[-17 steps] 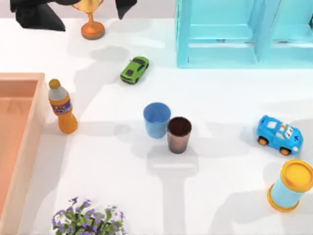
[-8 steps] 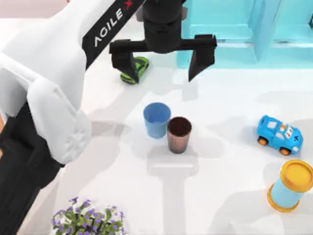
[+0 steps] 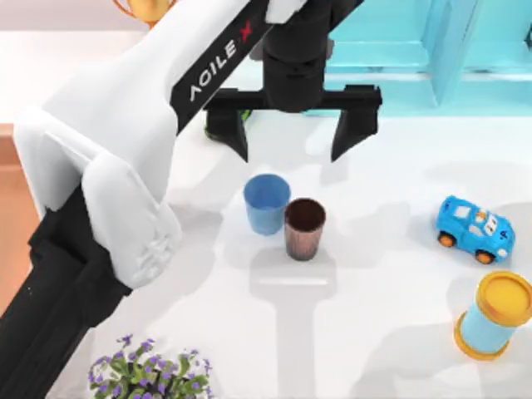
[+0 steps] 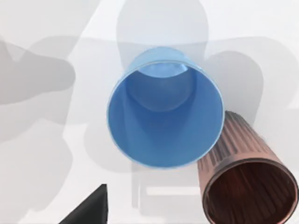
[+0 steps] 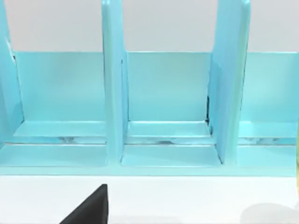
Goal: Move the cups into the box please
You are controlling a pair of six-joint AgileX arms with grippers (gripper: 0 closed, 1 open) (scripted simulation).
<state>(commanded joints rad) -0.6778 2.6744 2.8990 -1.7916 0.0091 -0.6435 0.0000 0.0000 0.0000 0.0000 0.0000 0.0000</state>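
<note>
"AGILE X" lettering on left arm (image 3: pixel 150 108)

The blue cup (image 4: pixel 163 112) looks like smooth plastic with a soft sheen inside; the brown cup (image 4: pixel 247 182), touching it, has fine ribbing and a streaked, wood-like grain; the table (image 3: pixel 374 316) under both is matt white; the left arm's shell (image 3: pixel 125 125) above them is smooth white plastic, its gripper (image 3: pixel 291 141) matt black; the shelf (image 5: pixel 159 107) is smooth, faintly glossy turquoise.
</note>
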